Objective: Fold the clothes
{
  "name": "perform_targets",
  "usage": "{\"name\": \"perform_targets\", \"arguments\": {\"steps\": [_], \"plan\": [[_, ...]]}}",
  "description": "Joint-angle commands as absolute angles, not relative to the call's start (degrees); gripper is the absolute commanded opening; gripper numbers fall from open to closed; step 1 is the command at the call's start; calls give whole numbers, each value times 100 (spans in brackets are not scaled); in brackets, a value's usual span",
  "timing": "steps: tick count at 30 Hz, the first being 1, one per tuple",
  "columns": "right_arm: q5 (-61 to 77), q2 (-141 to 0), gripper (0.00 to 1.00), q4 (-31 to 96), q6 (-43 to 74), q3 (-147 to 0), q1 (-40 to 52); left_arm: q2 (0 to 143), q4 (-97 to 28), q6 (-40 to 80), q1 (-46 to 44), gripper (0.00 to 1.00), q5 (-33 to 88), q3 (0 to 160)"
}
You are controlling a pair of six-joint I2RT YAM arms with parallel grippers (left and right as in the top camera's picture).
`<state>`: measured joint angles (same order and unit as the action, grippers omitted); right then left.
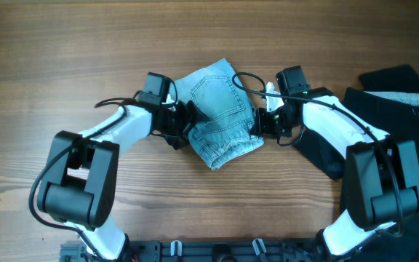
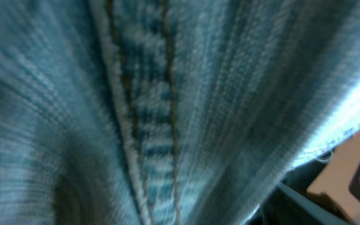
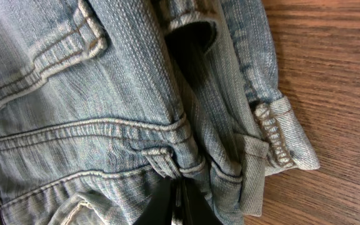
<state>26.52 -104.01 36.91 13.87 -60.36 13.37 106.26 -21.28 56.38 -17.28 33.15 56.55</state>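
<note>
On the table (image 1: 49, 58), left gripper (image 1: 187, 121) touches denim shorts (image 1: 220, 102); right gripper (image 1: 257, 125) pinches them.

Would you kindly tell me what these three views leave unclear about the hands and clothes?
Left hand: fingertips hidden by the denim shorts, overhead; its wrist view is mostly blurred denim.
Right hand: fingers mostly buried in denim, cut by wrist view's bottom edge.
Black garment: cut off by overhead's right edge.

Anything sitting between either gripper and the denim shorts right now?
Nothing visible. The left gripper is at the left edge of the denim shorts and the right gripper is at their right edge. The black garment lies off to the right, not between them.
</note>
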Motion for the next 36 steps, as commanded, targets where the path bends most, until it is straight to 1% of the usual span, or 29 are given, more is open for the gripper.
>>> {"name": "perform_targets", "arguments": {"steps": [1,3,4,6,8,9,12,16,17,20,23,26,31,32,33,34,35,36], "plan": [[2053,-10694,7,3785,1457,-5896,1354,10879,-2152,5922,-2003,59,1767,5395],[2053,-10669,7,3817,1452,-5898,1354,10877,-2049,5481,-1997,40,1706,5395],[2053,-10637,7,3861,1455,-5902,1354,10875,-2049,5260,-1984,33,1706,5402],[2053,-10501,6,4040,1450,-5955,1354,10851,-2178,4775,-1907,17,1763,5457],[2056,-10241,6,4397,1450,-6108,1354,10759,-2672,4377,-1712,6,1793,5653],[2056,-9998,6,4646,1374,-6243,1354,10648,-3068,4084,-1533,4,1793,5852],[2056,-9354,7,5063,1299,-6578,1354,10269,-3940,3527,-996,4,1817,6458],[2056,-8573,8,5157,1374,-7013,1354,9902,-4379,3059,-86,4,1857,7308],[2056,-8436,8,5135,1385,-7067,1354,9894,-4340,3026,148,4,1852,7454],[2056,-8213,8,5100,1411,-7087,1354,9996,-3651,3044,1004,4,1835,7583],[2053,-8217,8,5098,1406,-7087,1354,10239,-3109,3258,1553,4,1758,7583],[2053,-8217,8,5059,1393,-7087,1354,10667,-2749,3500,1959,4,1723,7583],[2051,-8217,9,5059,1391,-7087,1354,11380,-2593,3778,2171,4,1721,7583],[2051,-8217,9,5059,1391,-7087,1354,11469,-2635,3874,2171,8,1728,7581],[2049,-8217,9,5059,1389,-7087,1354,11513,-2689,3999,2171,29,1763,7581],[2049,-8217,9,5059,1389,-7087,1354,11511,-2692,3994,2169,53,1824,7583],[2049,-8217,9,5059,1387,-7087,1354,11476,-2698,3992,2171,72,1925,7583],[2049,-8217,9,5061,1358,-7087,1354,11437,-2698,3988,2178,81,2053,7583]]}}
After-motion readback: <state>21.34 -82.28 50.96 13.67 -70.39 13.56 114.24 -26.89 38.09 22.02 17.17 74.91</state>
